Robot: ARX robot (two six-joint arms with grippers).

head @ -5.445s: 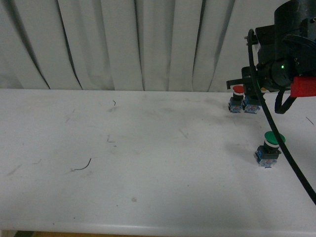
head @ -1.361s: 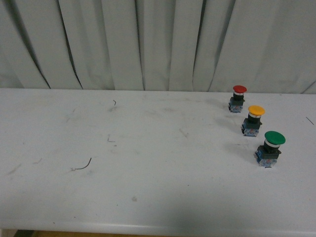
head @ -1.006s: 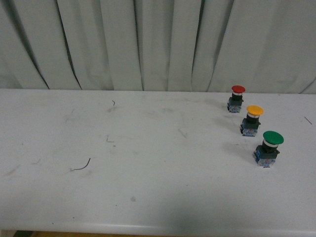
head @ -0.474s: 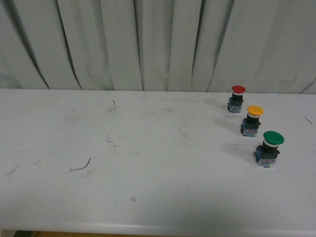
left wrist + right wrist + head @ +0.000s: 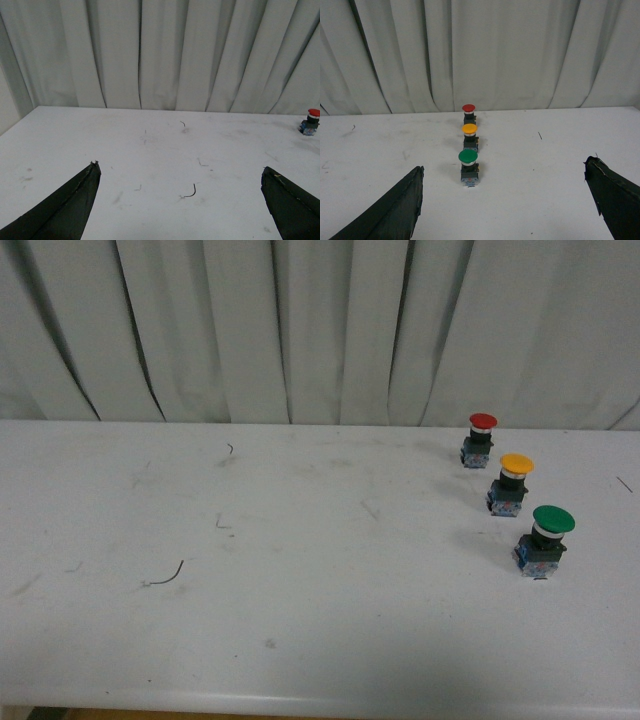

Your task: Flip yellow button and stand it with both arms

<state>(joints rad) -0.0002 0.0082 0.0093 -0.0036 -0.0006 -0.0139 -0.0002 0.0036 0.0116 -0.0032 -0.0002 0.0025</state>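
Standing upright at right of the front frame: the yellow button [image 5: 516,484] on the white worktop [image 5: 300,570].
It sits between a red button [image 5: 481,439] above-left and a green button [image 5: 546,539] below-right, each apart from it. Neither arm shows in the front view. From the wrist views, the left claw [image 5: 180,200] and right claw [image 5: 505,200] are both spread wide, empty, well back from the row.

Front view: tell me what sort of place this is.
Probably a lab or test bench: a scuffed white table against a plain pale curtain, bare except for three push-button switches, red, yellow and green.
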